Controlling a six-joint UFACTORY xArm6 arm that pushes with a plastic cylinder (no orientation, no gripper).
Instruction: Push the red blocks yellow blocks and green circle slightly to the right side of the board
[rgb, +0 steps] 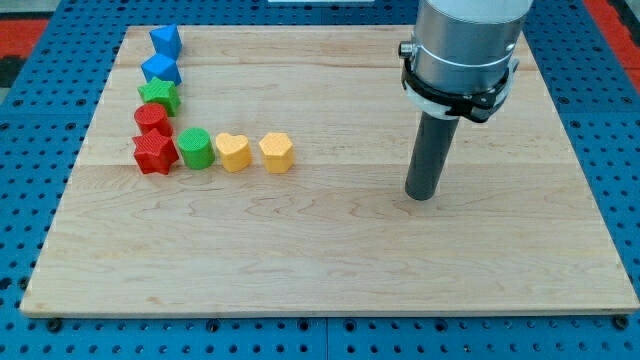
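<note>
Resting on the bench (330, 250), my tip (422, 195) stands well right of your yellow heart (233, 153). No writing is readable. There's no gripper, only the rod.

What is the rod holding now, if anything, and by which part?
Nothing is held. My tip stands on bare board, well to the view's right of the yellow hexagon block, touching no block.

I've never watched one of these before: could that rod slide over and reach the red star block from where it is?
Probably, but not head-on. My tip stands far to the view's right, with bare board between. The green circle and two yellow blocks line up beside the red star, so I'd circle round.
</note>
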